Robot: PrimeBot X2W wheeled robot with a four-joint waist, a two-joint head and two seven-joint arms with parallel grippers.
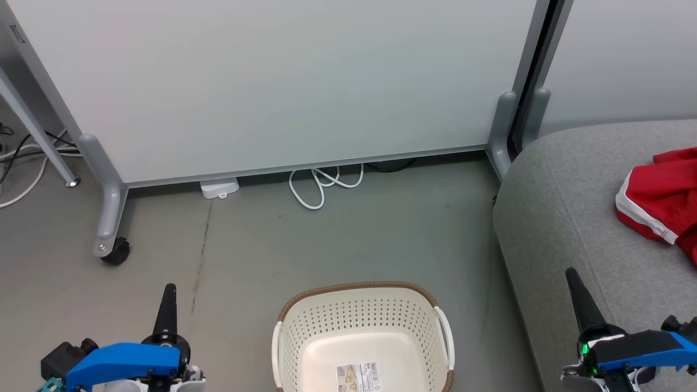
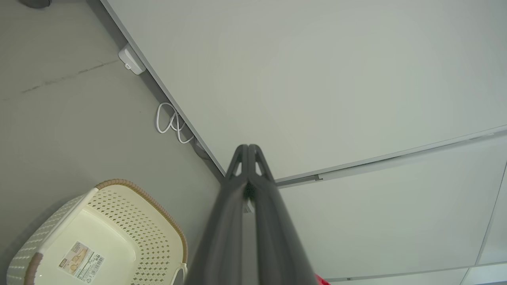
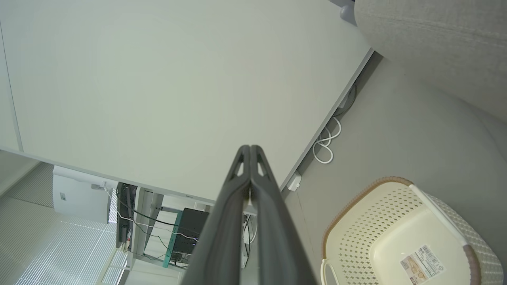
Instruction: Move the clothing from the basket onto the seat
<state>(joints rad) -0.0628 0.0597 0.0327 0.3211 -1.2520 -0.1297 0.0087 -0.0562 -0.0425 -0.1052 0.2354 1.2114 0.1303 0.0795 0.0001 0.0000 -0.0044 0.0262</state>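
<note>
Light: bright, even. Faint shadow lay beneath pale grey wheeled partition panel (image 1: 272, 81). Wrist views bowed its edge; long dark left gripper (image 2: 248, 148) blurred near lens.

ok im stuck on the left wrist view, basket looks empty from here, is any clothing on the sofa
observer: yes, the head view shows red clothing with white trim lying on the grey sofa, partly cut off by the picture's right edge.
operator: and the other arm, holding anything
observer: no, the right pincer is shut on nothing, seen against the sofa's near edge.
operator: anything else i cant see
observer: the right wrist view shows a black computer box beyond the white partition.
</note>
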